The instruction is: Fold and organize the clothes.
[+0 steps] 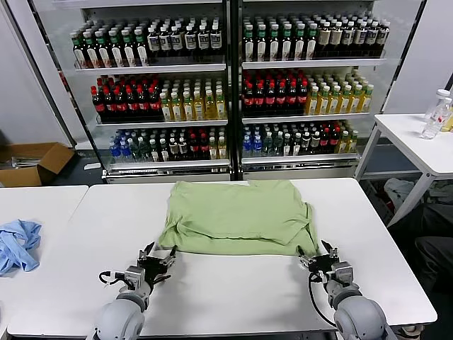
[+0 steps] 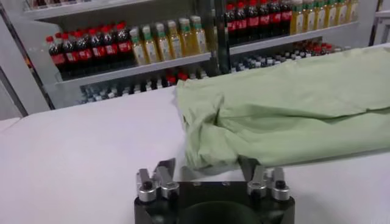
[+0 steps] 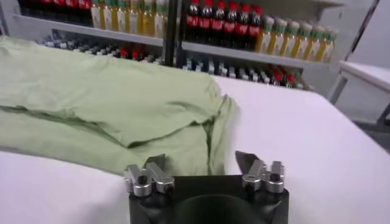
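The green shirt (image 1: pixel 237 216) lay folded on the white table (image 1: pixel 233 290), toward its far edge, probably doubled over so the next fold could start from the near hem. Its long axis ran left to right across the table; which way the collar pointed could not be told. The left gripper (image 1: pixel 158 259) and right gripper (image 1: pixel 317 256) sat at its near corners, both open and holding nothing.
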